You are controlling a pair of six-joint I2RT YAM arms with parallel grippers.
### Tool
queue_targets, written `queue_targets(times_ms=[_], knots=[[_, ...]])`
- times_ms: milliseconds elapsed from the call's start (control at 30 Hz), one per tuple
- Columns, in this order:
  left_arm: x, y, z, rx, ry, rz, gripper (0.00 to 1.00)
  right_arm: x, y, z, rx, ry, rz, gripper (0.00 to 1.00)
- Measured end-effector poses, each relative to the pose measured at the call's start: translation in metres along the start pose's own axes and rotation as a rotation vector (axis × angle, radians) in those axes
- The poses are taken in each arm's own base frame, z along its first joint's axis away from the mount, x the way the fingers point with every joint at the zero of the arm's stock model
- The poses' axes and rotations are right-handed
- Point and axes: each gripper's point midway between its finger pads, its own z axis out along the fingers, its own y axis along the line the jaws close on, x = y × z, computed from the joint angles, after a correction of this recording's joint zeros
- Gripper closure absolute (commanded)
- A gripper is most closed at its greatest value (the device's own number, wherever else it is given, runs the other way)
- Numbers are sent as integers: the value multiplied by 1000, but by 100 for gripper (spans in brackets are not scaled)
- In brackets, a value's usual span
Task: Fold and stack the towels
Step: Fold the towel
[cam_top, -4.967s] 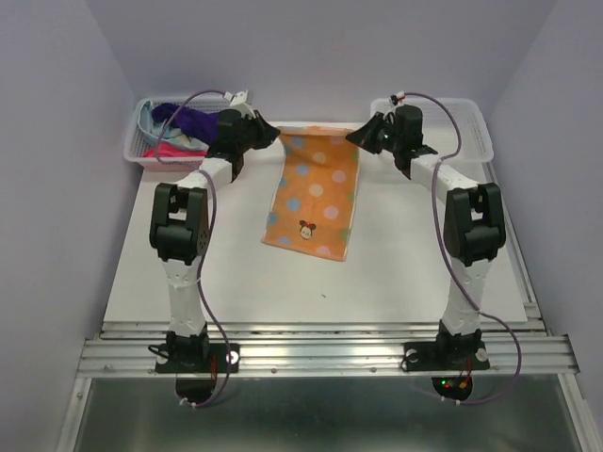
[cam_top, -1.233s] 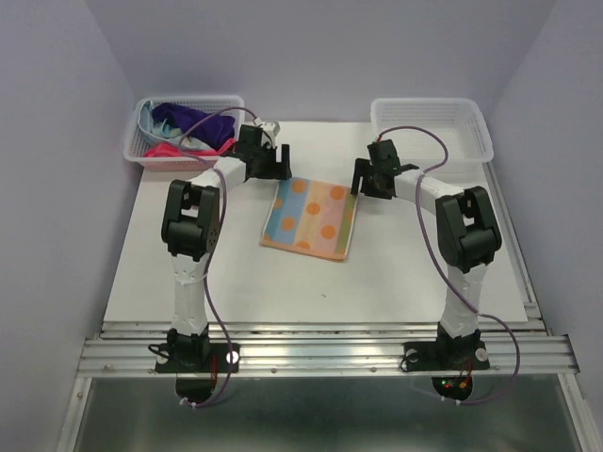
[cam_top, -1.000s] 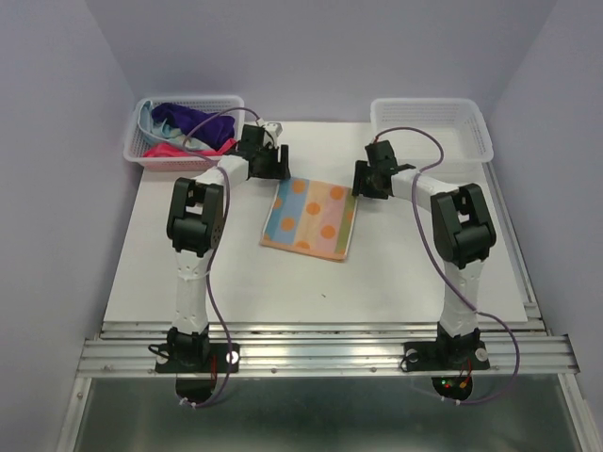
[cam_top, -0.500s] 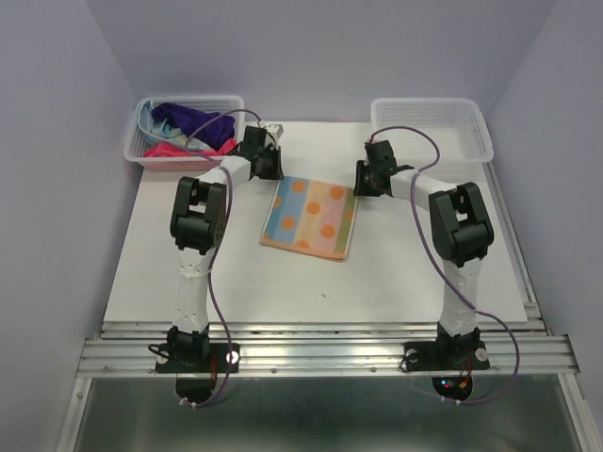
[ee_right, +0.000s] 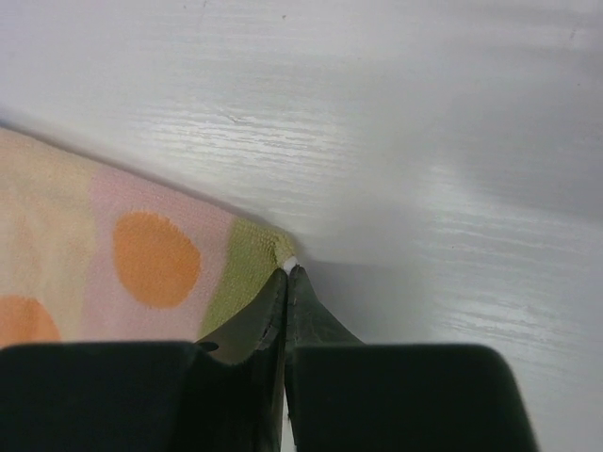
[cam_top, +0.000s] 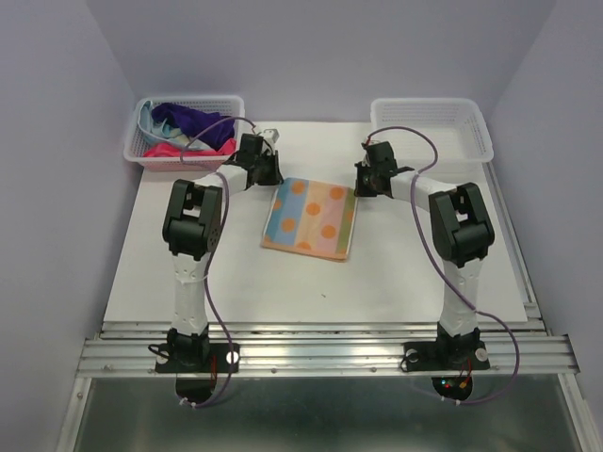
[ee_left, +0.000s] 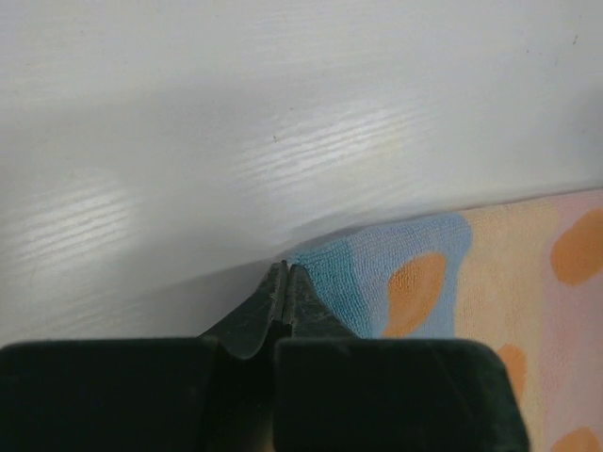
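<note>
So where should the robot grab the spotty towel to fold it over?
By its two far corners, coming down from the far edge. The spotty towel lies flat, so only thin corners can be pinched. The left end effector nips the blue corner, the right end effector the green corner.

The towel point(cam_top: 311, 217) lies flat near the middle of the table point(cam_top: 405, 273), ahead of both arm bases. The left tool point(cam_top: 269, 176) sits at the towel's far left corner, touching it. The right tool point(cam_top: 363, 181) sits at the far right corner, also touching. The left basket point(cam_top: 132, 146) stands at the table's far left corner, with the other towels point(cam_top: 184, 122) inside it. The right basket point(cam_top: 476, 141) stands at the far right corner, well apart from the towel.
</note>
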Motion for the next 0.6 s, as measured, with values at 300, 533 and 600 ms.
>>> queue_targets(times_ms=[300, 533, 600], knots=[[-9, -14, -33, 27, -98, -31, 100, 4, 14, -25, -88, -17, -8, 99], [-20, -24, -54, 51, -167, -34, 100, -4, 30, -53, -170, -58, -13, 99], [-16, -25, -60, 53, -172, -40, 100, 0, 32, -61, -189, -59, -12, 99]])
